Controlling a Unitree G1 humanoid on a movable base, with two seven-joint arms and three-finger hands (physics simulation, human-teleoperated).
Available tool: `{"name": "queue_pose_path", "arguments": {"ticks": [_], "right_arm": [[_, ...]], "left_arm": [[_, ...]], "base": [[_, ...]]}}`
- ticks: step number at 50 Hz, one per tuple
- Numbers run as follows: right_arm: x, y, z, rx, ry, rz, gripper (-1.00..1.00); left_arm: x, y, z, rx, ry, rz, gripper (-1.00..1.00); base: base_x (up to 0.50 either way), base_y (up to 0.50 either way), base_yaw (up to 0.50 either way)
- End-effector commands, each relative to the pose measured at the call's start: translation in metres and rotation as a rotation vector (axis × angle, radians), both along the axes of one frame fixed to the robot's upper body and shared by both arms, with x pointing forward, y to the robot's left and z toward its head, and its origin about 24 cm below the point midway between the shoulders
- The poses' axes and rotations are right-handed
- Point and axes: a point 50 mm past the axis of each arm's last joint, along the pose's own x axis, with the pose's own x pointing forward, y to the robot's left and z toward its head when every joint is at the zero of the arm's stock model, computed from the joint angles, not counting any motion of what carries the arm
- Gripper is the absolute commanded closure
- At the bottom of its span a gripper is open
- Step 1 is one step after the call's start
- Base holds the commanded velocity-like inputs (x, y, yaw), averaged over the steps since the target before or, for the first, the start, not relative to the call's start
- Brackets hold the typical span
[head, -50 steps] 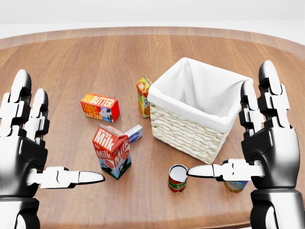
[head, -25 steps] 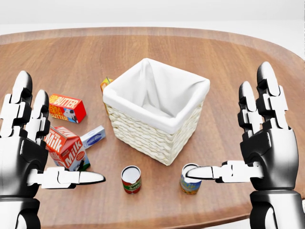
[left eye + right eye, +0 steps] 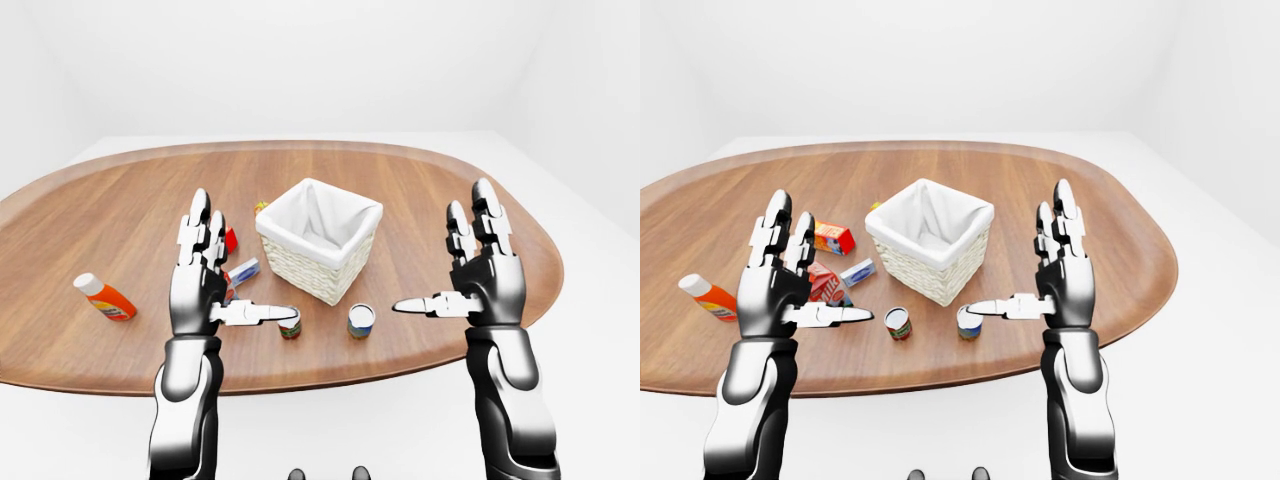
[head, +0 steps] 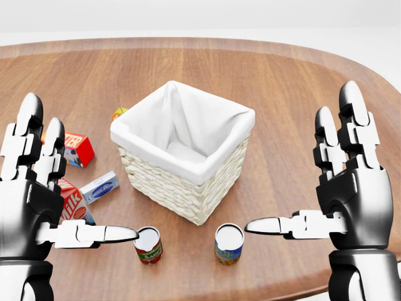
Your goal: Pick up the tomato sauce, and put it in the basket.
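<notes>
Compared with one second ago, the whole head view has slid to the left: the basket (image 4: 188, 145), the cartons and both cans now sit further left in the picture, while the two hands keep the same place in it. So the camera and base moved, not the things. The left robot hand (image 4: 39, 200) and the right robot hand (image 4: 341, 194) are both released, fingers spread upward and thumbs pointing inward, holding nothing. The tomato sauce (image 4: 148, 244), the red-labelled can, stands upright on the worktop (image 4: 301, 94), below the basket and just beside the left thumb tip; the blue can (image 4: 229, 243) stands near the right thumb. I judge the grasp has not yet begun.
</notes>
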Motion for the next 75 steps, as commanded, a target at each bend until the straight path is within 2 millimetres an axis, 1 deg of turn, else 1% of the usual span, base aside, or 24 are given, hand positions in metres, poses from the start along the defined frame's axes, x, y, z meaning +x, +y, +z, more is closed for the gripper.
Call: {"name": "queue_pose_path", "arguments": {"ticks": [1, 11, 12, 16, 31, 36, 39, 48, 55, 62, 66, 70, 75], "right_arm": [[-0.0017, 0.0006, 0.0024, 0.004, -0.012, 0.004, -1.0], [-0.0011, 0.0007, 0.0009, -0.001, -0.004, 0.002, -1.0], [0.0014, 0.0002, -0.0013, 0.004, 0.006, -0.001, -1.0], [-0.0013, 0.0001, 0.0016, 0.006, -0.008, 0.001, -1.0], [-0.0013, 0.0014, -0.0007, 0.006, 0.002, 0.011, -1.0], [-0.0013, 0.0006, 0.0007, 0.005, -0.004, 0.0, -1.0], [-0.0004, 0.001, -0.0023, 0.003, 0.01, 0.005, -1.0], [-0.0023, 0.001, 0.0008, 0.004, -0.005, 0.008, -1.0], [-0.0017, 0.001, -0.0005, 0.007, 0.0, 0.01, -1.0], [-0.0021, 0.0011, 0.0004, 0.007, -0.003, 0.008, -1.0], [-0.0007, 0.0012, -0.0019, 0.007, 0.007, 0.01, -1.0], [-0.0034, 0.0009, 0.0015, 0.015, -0.01, 0.019, -1.0], [0.0004, 0.0016, -0.0025, 0.003, 0.011, 0.006, -1.0]], "left_arm": [[-0.0004, 0.0001, 0.0011, 0.002, -0.005, 0.0, -1.0], [-0.0006, 0.0, 0.0007, 0.001, -0.003, -0.001, -1.0], [-0.0006, 0.0, 0.0003, 0.001, -0.001, -0.001, -1.0], [-0.0006, -0.0001, 0.0004, 0.002, -0.002, -0.001, -1.0], [-0.0007, 0.0, 0.0011, 0.003, -0.005, 0.0, -1.0], [-0.0016, -0.0004, 0.0018, 0.003, -0.009, -0.001, -1.0], [-0.002, -0.0003, 0.0026, 0.004, -0.012, 0.0, -1.0], [-0.002, -0.0002, 0.0034, 0.005, -0.016, 0.0, -1.0], [-0.0019, -0.0003, 0.0032, 0.007, -0.015, 0.0, -1.0], [-0.0006, -0.0007, -0.0005, 0.015, 0.003, 0.001, -1.0], [-0.001, -0.0012, 0.0003, 0.018, -0.001, 0.0, -1.0], [-0.0022, -0.0009, 0.0029, 0.019, -0.013, 0.0, -1.0], [-0.0022, -0.0014, 0.0023, 0.02, -0.01, -0.001, -1.0]], "base": [[0.0, 0.0, 0.0], [0.41, 0.0, 0.0], [0.04, 0.0, 0.0], [0.0, 0.0, 0.0], [0.0, 0.0, 0.0], [0.31, 0.0, 0.0], [0.0, 0.0, 0.0], [0.0, 0.0, 0.0], [0.0, 0.0, 0.0], [0.0, 0.0, 0.0], [0.0, 0.0, 0.0], [0.06, 0.0, 0.0], [0.22, 0.0, 0.0]]}}
